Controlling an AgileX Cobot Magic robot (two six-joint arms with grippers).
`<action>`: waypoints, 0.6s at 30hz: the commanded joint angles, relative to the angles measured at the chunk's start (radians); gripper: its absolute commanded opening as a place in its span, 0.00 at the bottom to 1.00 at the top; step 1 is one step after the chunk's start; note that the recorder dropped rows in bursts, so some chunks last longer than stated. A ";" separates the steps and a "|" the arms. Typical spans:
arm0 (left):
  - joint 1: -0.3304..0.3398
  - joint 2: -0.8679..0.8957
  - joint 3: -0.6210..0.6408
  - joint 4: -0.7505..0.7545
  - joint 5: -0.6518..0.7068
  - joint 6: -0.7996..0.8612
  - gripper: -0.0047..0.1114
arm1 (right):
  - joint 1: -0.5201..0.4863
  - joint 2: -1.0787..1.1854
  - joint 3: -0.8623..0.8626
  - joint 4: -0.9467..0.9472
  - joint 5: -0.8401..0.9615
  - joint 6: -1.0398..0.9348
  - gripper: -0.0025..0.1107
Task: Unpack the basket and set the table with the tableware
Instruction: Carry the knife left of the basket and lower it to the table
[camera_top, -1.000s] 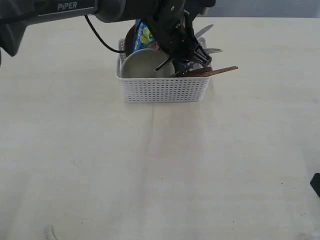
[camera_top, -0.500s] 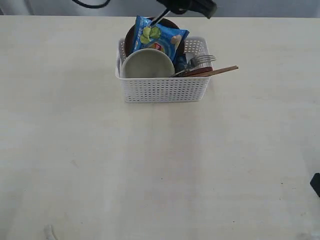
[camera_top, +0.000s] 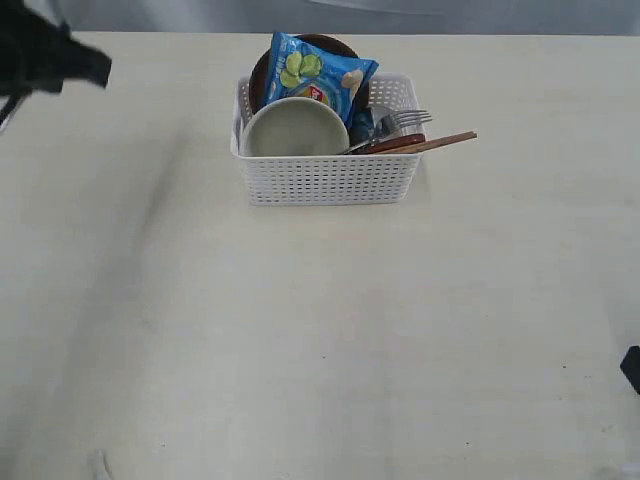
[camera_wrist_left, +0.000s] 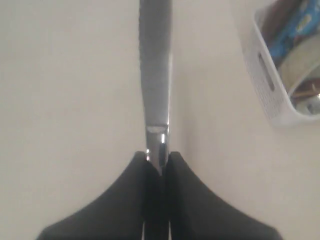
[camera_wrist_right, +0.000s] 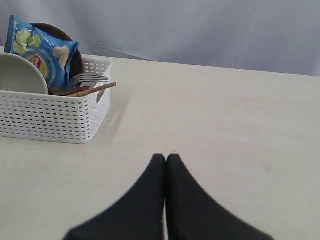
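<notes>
Since the earlier frames the left arm has swung out from over the basket (camera_top: 330, 180) to the far left of the table (camera_top: 320, 350), and the steel knife (camera_wrist_left: 155, 75) that lay among the cutlery has gone with it. The left gripper (camera_wrist_left: 160, 159) pinches the knife by one end, the blade running straight out ahead of the fingers above bare tabletop, with the basket off to one side in the left wrist view. In our judgement the first piece of tableware is out and in carriage, and the next move is to lower it flat onto an open spot well apart from the basket. Nearest to us, the right gripper (camera_wrist_right: 166, 165) hangs low over the near right part of the table, its fingers pressed together on nothing. Beyond it lies a broad stretch of bare surface, then the basket's perforated front wall. Inside, the cream bowl (camera_top: 293, 130) leans on its side at the left, and at the right the fork (camera_top: 405, 120), the red-brown spoon (camera_top: 395, 143) and the wooden chopsticks (camera_top: 445, 141) poke over the rim. Behind them stands the blue chip bag (camera_top: 315, 75), and farthest back the brown plate (camera_top: 262, 75), so nearly all the unpacking is left.
</notes>
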 joint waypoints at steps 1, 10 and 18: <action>0.002 -0.148 0.238 -0.171 -0.135 -0.031 0.04 | 0.003 -0.005 0.004 0.000 -0.007 0.002 0.02; -0.091 -0.261 0.597 -0.476 -0.353 -0.016 0.04 | 0.003 -0.005 0.004 0.000 -0.007 0.002 0.02; -0.312 0.124 0.529 -0.489 -0.634 -0.109 0.04 | 0.003 -0.005 0.004 0.000 -0.007 0.002 0.02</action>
